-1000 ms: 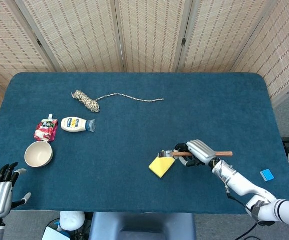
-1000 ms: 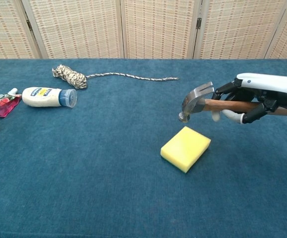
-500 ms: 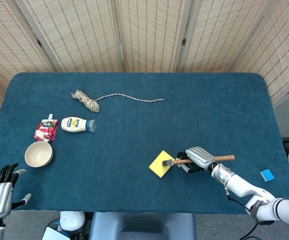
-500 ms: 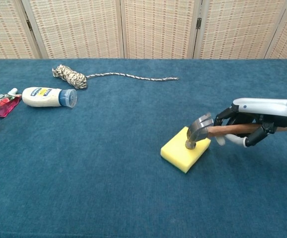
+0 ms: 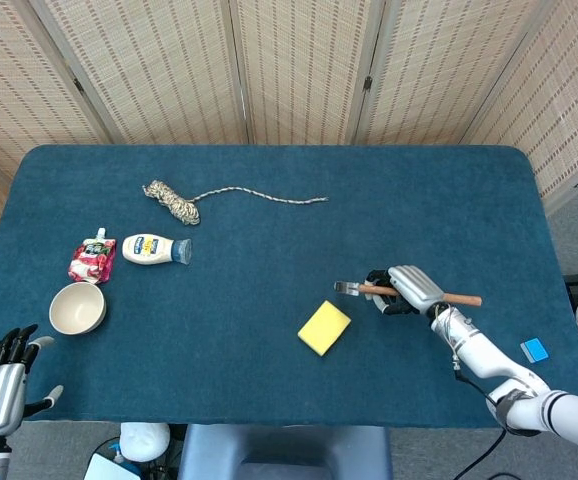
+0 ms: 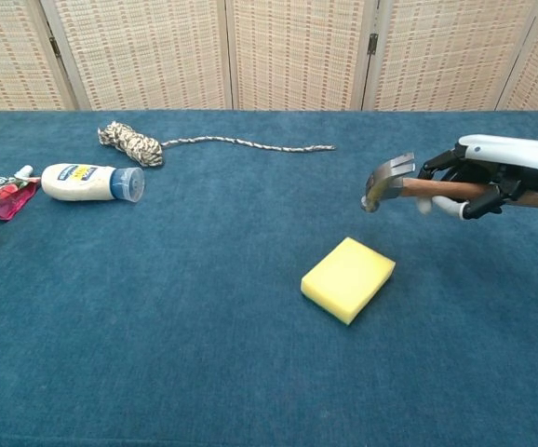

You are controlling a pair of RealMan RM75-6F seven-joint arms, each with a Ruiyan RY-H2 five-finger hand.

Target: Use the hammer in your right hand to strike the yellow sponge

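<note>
The yellow sponge lies flat on the blue table, right of centre. My right hand grips the wooden handle of a hammer. Its metal head hangs in the air above and slightly right of the sponge, clear of it. My left hand rests at the near left corner with its fingers spread, holding nothing; the chest view does not show it.
A coiled rope with a loose tail lies at the back. A mayonnaise bottle, a red pouch and a beige bowl sit at the left. A small blue item lies on the table near its right edge.
The hammer head came down onto the sponge half a second ago and has since lifted up and away to the right. The sponge stays in place. My left hand has not moved.
</note>
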